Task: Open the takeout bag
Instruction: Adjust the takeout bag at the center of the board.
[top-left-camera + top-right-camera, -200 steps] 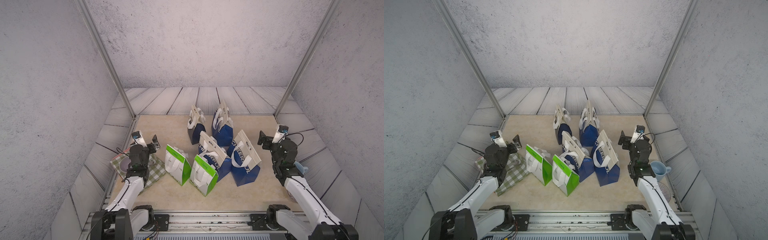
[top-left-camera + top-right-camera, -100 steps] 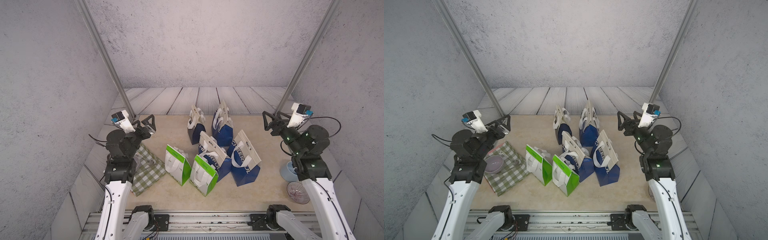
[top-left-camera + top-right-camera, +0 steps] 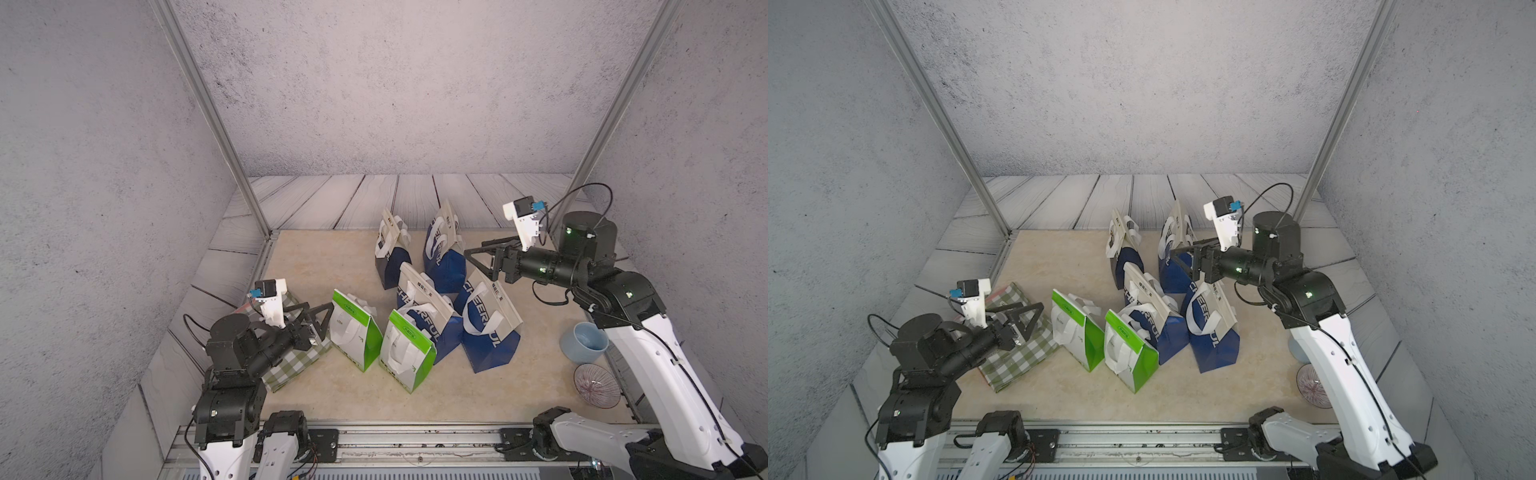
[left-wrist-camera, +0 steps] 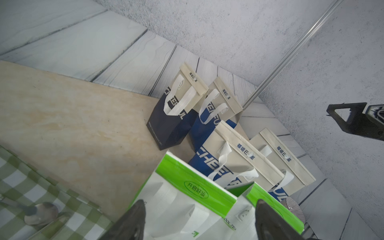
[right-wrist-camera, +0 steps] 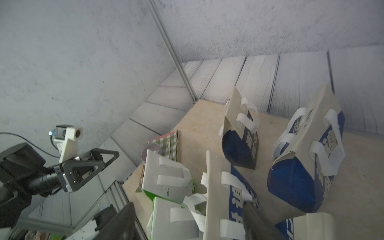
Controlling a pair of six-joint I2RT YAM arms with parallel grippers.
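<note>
Several takeout bags stand closed mid-table. Two are green and white, the nearest to my left arm [image 3: 355,332] [image 3: 1075,332] [image 4: 187,199] and its neighbour [image 3: 407,353]. The others are blue and beige [image 3: 486,328] [image 3: 442,249] [image 5: 303,166], with white strap handles. My left gripper [image 3: 322,309] [image 3: 1032,309] [image 4: 199,209] hovers open just left of the nearest green bag's top and holds nothing. My right gripper [image 3: 473,249] [image 3: 1177,251] [image 5: 187,209] hangs open above the right-hand blue bags, clear of them.
A green checked cloth [image 3: 291,365] lies under my left arm with a spoon [image 4: 39,212] and a pale bowl [image 5: 150,152] on it. A light blue cup [image 3: 584,343] and a patterned bowl [image 3: 596,384] sit by the right arm's base. Grey walls enclose the table.
Both arms rose from over the table's left and right sides. Then the left gripper came down toward the green bag and the right reached inward over the blue bags.
</note>
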